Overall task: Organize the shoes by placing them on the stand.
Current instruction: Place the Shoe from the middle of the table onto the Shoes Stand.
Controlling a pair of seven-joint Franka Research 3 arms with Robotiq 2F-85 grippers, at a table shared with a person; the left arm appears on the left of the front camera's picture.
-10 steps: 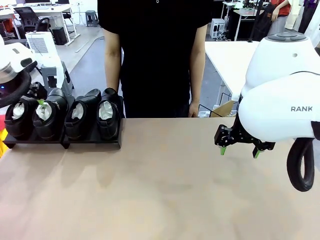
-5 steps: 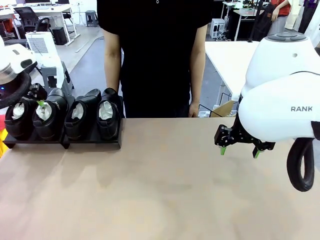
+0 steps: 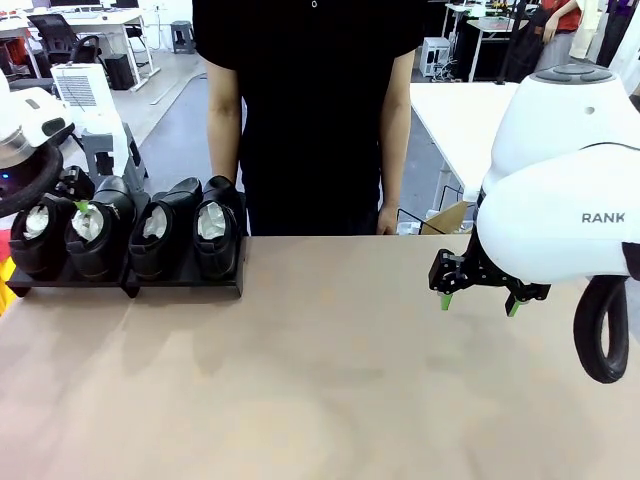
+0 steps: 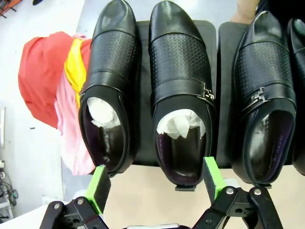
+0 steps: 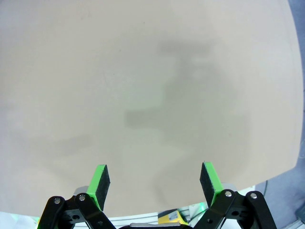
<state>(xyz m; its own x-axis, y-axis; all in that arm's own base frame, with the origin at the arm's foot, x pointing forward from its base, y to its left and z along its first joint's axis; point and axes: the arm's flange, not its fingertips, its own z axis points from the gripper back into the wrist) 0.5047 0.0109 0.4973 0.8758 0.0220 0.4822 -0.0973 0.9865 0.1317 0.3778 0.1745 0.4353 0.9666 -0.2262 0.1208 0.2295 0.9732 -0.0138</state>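
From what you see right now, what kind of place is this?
Probably a robotics lab or open workshop. Two robot arms work at a tan table with shoes on a stand; behind the person are desks and office chairs.

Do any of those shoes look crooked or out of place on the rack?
Nothing stands out. All four shoes sit side by side on the stand, toes toward the person, paper stuffing inside. In the left wrist view the heels overhang the stand's near edge slightly.

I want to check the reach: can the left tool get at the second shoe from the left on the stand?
Probably yes. The open left tool hangs just above that shoe, nothing between them; neighbouring shoes sit close.
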